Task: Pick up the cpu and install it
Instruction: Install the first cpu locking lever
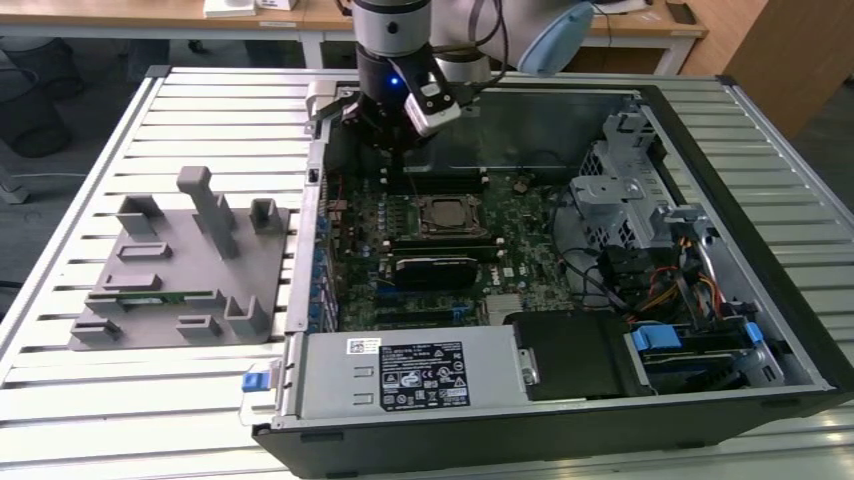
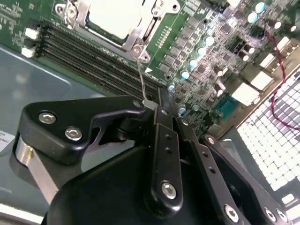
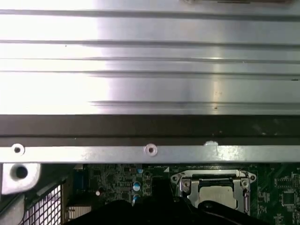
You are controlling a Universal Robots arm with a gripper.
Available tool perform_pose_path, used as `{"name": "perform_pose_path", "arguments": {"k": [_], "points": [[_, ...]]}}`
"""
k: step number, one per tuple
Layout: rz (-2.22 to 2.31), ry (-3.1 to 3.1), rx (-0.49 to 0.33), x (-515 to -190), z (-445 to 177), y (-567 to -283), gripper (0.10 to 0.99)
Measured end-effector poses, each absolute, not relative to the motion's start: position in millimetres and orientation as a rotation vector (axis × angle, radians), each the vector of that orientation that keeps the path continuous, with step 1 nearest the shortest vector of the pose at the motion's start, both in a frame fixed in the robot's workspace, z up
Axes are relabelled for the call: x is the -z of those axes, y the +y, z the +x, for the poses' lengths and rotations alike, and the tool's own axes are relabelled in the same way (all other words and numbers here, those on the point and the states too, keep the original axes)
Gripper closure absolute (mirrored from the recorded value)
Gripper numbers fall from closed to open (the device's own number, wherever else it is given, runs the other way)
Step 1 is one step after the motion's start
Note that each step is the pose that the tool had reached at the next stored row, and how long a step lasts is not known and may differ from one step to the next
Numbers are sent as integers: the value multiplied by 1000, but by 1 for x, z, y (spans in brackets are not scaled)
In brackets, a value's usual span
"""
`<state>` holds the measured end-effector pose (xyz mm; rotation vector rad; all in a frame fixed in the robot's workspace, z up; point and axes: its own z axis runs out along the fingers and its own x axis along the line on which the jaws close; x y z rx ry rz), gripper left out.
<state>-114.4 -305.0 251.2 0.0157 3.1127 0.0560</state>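
The cpu (image 1: pixel 446 214) lies flat in its socket in the middle of the motherboard, silvery top up. A metal frame (image 2: pixel 140 29) lies around the edges of the cpu (image 2: pixel 111 16). The first wrist view also has the cpu (image 3: pixel 216 191) in the socket. My gripper (image 1: pixel 399 166) hangs just behind the socket, over the memory slots (image 2: pixel 93 51), holding nothing. In the second wrist view the gripper (image 2: pixel 164 96) has its black fingers (image 2: pixel 161 122) shut together. A thin wire lever (image 2: pixel 141 77) rises from the socket corner to just beside the fingertips; I cannot tell if it touches them.
The open computer case (image 1: pixel 747 330) lies on a slatted metal table (image 1: pixel 200 120). A grey fixture (image 1: pixel 174 270) at the exterior view's left holds a green memory stick (image 1: pixel 154 297). Inside the case are a drive cage (image 1: pixel 621 190), cables (image 1: pixel 667 290) and the power supply (image 1: pixel 427 372).
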Motion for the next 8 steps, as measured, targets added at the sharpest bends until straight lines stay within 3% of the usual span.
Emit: {"name": "perform_pose_path", "arguments": {"k": [8], "points": [[15,3113,-57,-251,-109,-305,980]]}}
